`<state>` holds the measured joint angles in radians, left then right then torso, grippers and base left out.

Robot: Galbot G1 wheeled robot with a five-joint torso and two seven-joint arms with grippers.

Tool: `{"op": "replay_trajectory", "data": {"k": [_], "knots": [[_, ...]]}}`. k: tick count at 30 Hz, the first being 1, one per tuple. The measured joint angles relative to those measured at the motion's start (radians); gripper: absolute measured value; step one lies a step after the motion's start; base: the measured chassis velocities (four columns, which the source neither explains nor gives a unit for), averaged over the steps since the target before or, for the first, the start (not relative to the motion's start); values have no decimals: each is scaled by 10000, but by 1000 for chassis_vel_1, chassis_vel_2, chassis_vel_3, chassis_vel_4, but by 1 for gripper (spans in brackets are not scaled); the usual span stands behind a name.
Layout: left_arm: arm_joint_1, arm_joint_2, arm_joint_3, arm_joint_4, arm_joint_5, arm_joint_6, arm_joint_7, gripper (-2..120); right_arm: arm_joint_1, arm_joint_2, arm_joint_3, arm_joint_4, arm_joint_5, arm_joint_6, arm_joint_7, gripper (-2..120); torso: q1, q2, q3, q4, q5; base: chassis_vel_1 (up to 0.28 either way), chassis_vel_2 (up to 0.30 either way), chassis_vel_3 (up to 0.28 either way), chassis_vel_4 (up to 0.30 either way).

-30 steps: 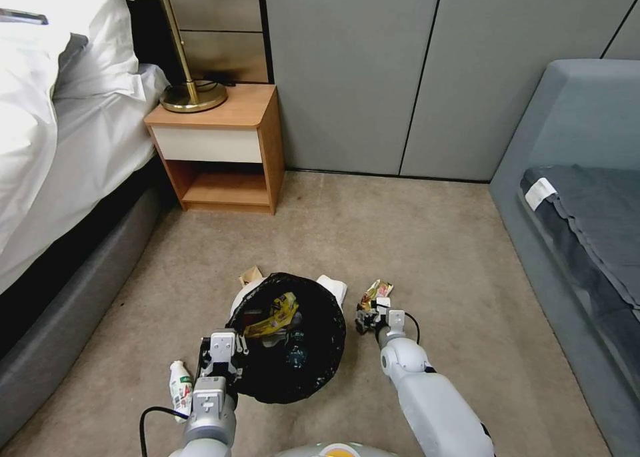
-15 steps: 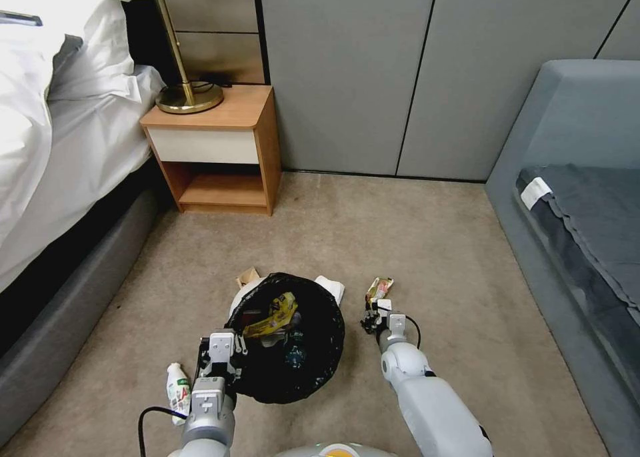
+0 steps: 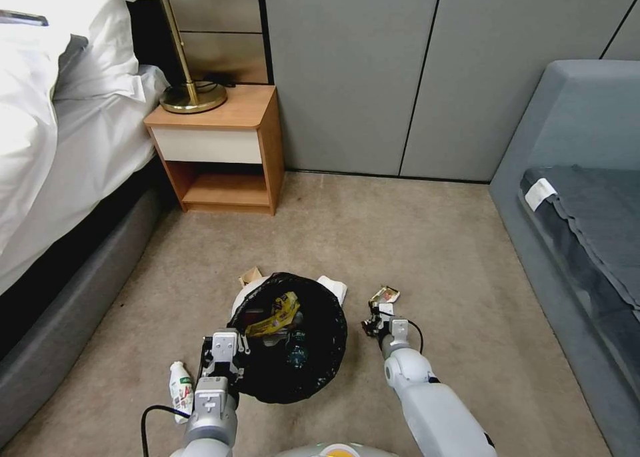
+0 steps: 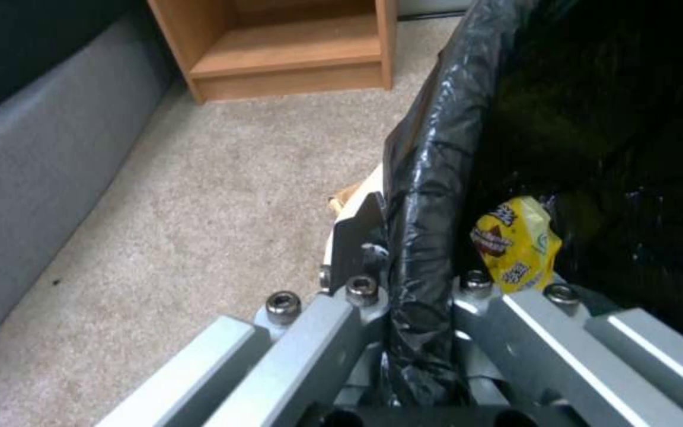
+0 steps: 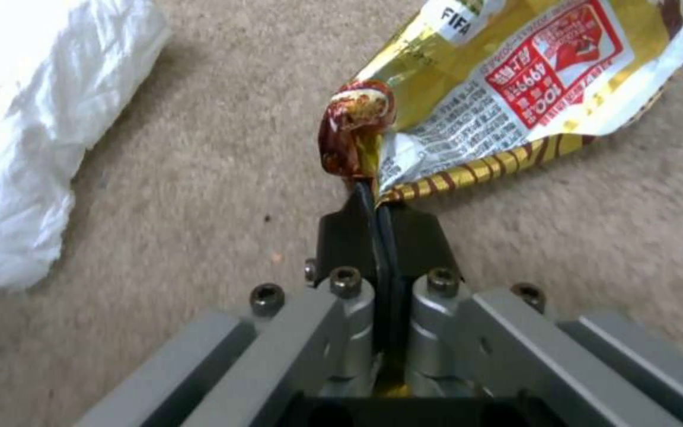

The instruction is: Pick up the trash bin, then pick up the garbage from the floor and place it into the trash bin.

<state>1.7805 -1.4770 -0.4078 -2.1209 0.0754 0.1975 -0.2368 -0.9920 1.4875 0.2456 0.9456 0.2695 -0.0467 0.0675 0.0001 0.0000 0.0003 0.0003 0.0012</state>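
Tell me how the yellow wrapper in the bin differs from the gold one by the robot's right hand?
The yellow wrapper lies inside the trash bin, among other litter; the gold wrapper is outside it, over the carpet. The yellow one is free of any hand; the gold one is pinched at a corner by the right hand. Both are crumpled snack wrappers.

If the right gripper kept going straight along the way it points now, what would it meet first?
The right gripper is shut on the gold snack wrapper, which lies directly ahead, so the wrapper comes first; beyond it, bare carpet as far as the view shows. Depth is hard to judge.
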Motion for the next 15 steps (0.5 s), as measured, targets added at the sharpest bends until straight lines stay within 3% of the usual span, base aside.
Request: {"op": "replay_trajectory", "data": {"k": [6, 9, 11, 12, 13, 15], "knots": [[-45, 25, 6, 0, 1, 23, 4, 1, -524, -290, -43, 1856, -447, 1130, 57, 0, -1, -1, 0, -3, -8, 0, 0, 0, 0], [-34, 57, -5, 1, -14, 29, 5, 1, -1236, -580, -161, 4172, -822, 1758, -273, 0, 0, 0, -2, -1, -16, 0, 0, 0, 0], [-32, 61, -3, 14, -16, 29, 11, 1, -1457, -663, -226, 4774, -890, 1867, -389, 0, -1, 0, -2, -2, -13, 0, 0, 0, 0], [-37, 65, 9, 73, -20, 29, 13, 1, -2017, -849, -395, 6320, -1119, 2236, -886, 0, 0, 0, -2, -4, -12, 0, 0, 0, 0], [-37, 65, 9, 73, -20, 29, 13, 1, -2017, -849, -395, 6320, -1119, 2236, -886, 0, 0, 0, -2, -4, -12, 0, 0, 0, 0], [-72, 62, 43, 106, -22, 34, 20, 1, -2547, -1028, -627, 7806, -1429, 2789, -1741, 0, 0, 0, -3, -3, -12, 0, 0, 0, 0]]}}
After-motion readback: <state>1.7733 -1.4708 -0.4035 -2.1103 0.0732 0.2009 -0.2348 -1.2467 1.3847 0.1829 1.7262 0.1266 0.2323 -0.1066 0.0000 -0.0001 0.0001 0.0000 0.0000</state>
